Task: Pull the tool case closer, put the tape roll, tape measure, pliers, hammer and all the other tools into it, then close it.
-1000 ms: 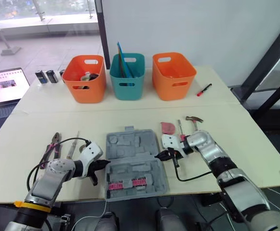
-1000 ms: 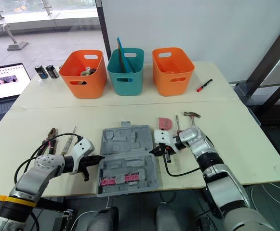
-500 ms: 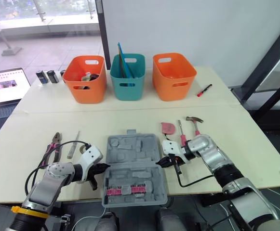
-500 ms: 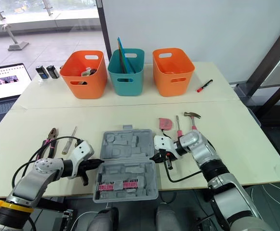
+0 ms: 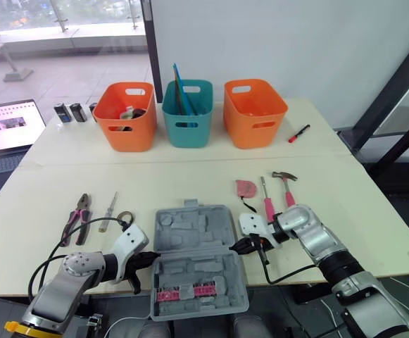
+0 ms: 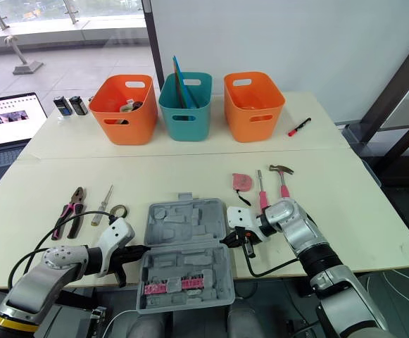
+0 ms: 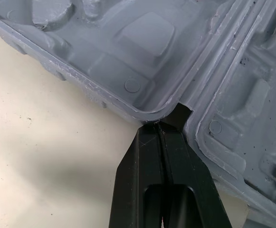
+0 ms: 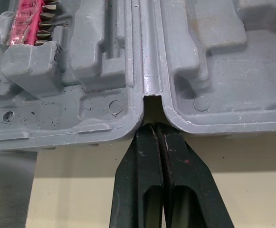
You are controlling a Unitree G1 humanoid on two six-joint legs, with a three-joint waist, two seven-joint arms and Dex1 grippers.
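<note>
Two grippers flank the open tool case (image 5: 193, 232), which lies centred at the near edge of the table (image 5: 42, 183). Left gripper (image 5: 153, 257): fingers (image 7: 149, 156) pressed together, tips at the case's left hinge notch. Right gripper (image 5: 234, 246): fingers (image 8: 149, 152) closed likewise, tips at the right hinge gap. Pliers (image 5: 77, 215) lie left of the case; tape measure (image 5: 246, 188) and hammer (image 5: 286, 184) lie right, farther back.

No legible text, brand, number or sign, laptop screen (image 5: 5, 132) beyond the left edge of the surface (image 5: 190, 182) shows a page too small to read, tool case (image 5: 190, 234) mouldings bear no readable marking.
</note>
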